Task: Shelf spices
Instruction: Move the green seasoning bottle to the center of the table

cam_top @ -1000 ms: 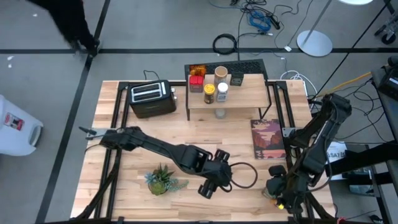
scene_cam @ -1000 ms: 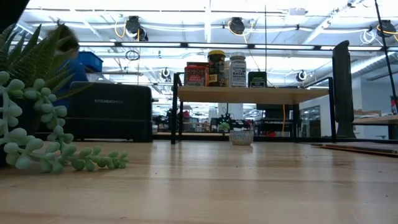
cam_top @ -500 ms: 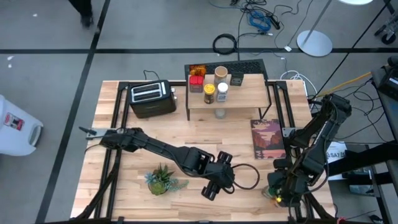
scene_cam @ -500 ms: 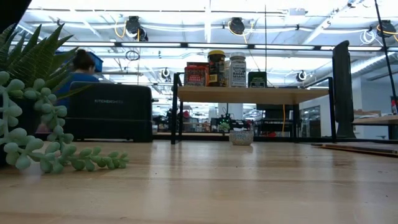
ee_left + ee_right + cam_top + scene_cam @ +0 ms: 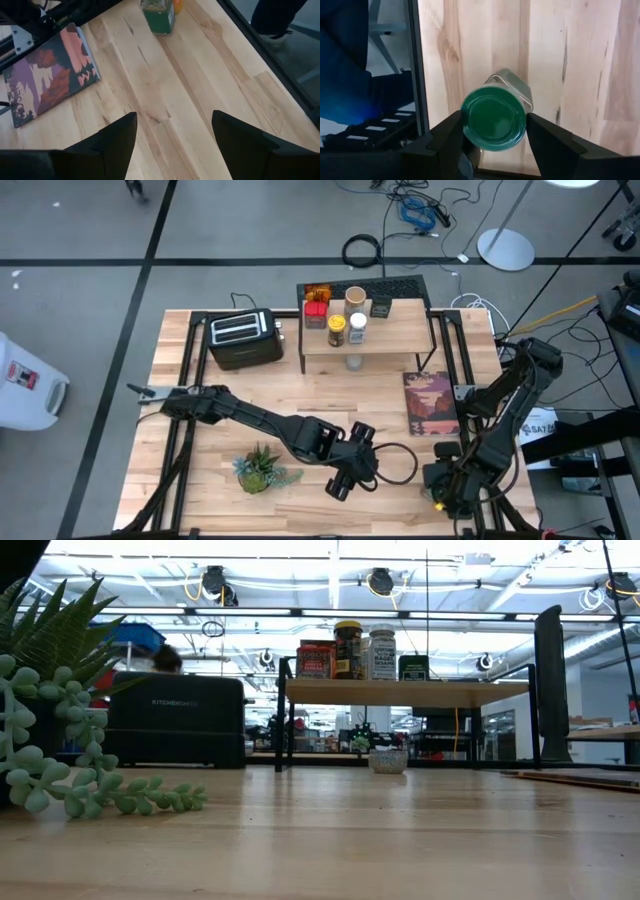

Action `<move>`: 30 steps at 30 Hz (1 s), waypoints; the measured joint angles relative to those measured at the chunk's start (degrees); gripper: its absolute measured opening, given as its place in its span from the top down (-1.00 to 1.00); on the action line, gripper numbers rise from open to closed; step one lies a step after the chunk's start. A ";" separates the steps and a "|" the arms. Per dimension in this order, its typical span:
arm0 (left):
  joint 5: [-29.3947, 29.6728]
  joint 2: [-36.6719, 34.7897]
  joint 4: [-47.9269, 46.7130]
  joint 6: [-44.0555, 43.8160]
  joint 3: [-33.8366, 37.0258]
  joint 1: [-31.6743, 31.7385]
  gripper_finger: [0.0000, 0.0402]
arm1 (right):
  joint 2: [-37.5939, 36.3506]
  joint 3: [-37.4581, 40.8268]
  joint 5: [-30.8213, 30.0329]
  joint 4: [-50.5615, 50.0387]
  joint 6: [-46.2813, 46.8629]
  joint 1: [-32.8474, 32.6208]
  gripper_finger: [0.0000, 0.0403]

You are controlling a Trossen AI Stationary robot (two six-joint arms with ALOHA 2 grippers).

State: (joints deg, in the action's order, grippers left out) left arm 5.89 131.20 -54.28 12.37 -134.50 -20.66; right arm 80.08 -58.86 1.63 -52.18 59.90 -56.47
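Green-capped bottle (image 5: 494,118): right wrist view shows the cap end-on, body mostly hidden behind it; in the left wrist view it is cut off at the 12 o'clock edge. High view: right arm covers it. Shelf (image 5: 405,692) labels too small to read. Small jar (image 5: 388,761) under shelf, contents unclear. Person (image 5: 166,660), possibly seated, mostly hidden behind toaster (image 5: 176,721).

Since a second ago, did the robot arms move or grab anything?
The right gripper came down slightly toward the table, jaws standing either side of the green-capped orange bottle; nothing was picked up or released. The left gripper shifted only slightly and stays open and empty. The spice jars on the wooden-topped wire shelf and the black toaster stayed put.
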 joint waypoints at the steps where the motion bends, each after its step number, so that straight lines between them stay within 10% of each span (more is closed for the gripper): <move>1: 0.00 0.00 0.00 0.01 0.00 0.03 -0.33 | 0.20 -0.06 -0.01 0.14 0.30 0.01 0.00; 30: -2.50 2.41 7.80 -0.04 -0.01 0.40 -0.33 | -4.79 -0.47 -17.93 -3.02 -1.73 0.85 0.00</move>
State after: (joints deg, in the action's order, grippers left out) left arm 3.39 133.61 -46.48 12.34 -134.51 -20.26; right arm 75.29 -59.33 -16.30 -55.20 58.16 -55.62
